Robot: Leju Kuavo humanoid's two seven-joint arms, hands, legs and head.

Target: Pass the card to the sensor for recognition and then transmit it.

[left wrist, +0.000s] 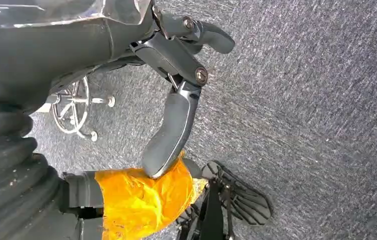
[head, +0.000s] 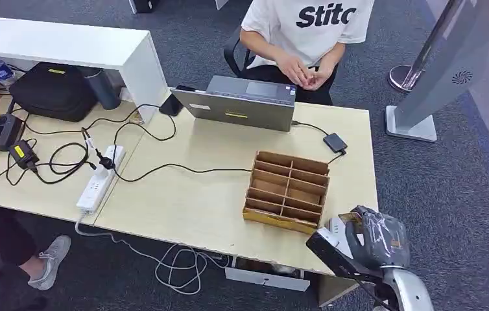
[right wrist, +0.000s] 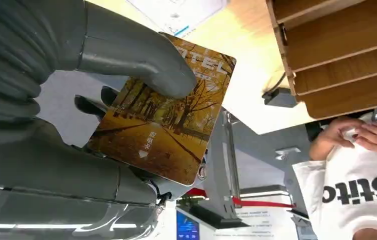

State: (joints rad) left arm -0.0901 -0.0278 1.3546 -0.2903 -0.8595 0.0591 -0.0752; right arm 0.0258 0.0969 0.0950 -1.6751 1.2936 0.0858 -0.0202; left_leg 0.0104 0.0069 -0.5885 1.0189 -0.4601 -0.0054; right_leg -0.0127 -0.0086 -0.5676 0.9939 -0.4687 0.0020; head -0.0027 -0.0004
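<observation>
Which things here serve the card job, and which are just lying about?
Job: card, pinched in the right hand; wooden organizer.
Lying about: laptop, power strip, black bag, cables.

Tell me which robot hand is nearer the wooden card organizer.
Right. The right hand holds the card just beside the wooden card organizer; the left hand hangs over the carpet.

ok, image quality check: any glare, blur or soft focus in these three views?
Head view: even light, sharp; plastic wrap on the right hand glints. Left wrist view: carpet sharp, left hand close but clear. Right wrist view: card print readable, thumb near the lens slightly soft.
</observation>
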